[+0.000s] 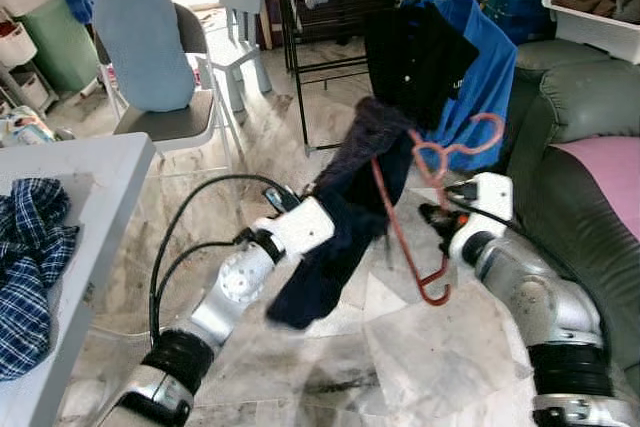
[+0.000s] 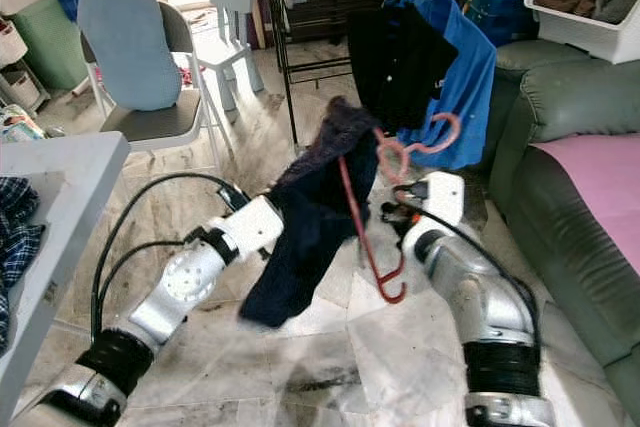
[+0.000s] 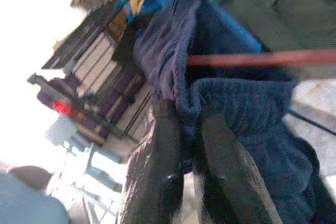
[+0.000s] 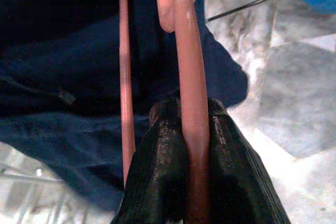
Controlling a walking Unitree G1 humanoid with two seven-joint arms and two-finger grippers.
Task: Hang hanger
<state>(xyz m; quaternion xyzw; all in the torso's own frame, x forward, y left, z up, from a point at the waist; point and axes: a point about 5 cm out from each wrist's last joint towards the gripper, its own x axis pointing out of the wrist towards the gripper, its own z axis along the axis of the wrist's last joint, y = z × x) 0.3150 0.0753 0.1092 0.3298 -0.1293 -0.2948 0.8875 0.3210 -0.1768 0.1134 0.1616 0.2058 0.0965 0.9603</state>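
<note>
Both arms up mid-frame over the marble floor (image 1: 440,357), carrying one load between them.

Right gripper (image 4: 195,129): fingers clenched on the red hanger (image 1: 405,237), wire pinched flat between the pads in the right wrist view. Hanger sits centre-right of the left eye view, tilted, long axis running from its curled hook (image 1: 470,142) at upper right down to the bent corner at lower centre.

Left gripper (image 3: 184,124): fingers closed on a fold of the dark navy garment (image 1: 340,237), which is draped over the hanger's upper end and hangs down toward lower centre. A hanger bar crosses just past the fingertips in the left wrist view.

Target looks like the black drying rack (image 1: 340,7) at upper centre, where a black shirt (image 1: 415,62) and a blue shirt (image 1: 490,67) already hang on a blue hanger.

Key relation: the hook is above and beyond the right gripper, pointing toward the upper right, just in front of the hung shirts. The rack rail is higher and further back. The right arm is the one steering the hook, so it leads; the left only supports cloth.

Judgement: hanger not yet on the rail. It needs lift and reach forward, with the hook opening turned to the rail. Risk: garment slides off the tilted hanger
</note>
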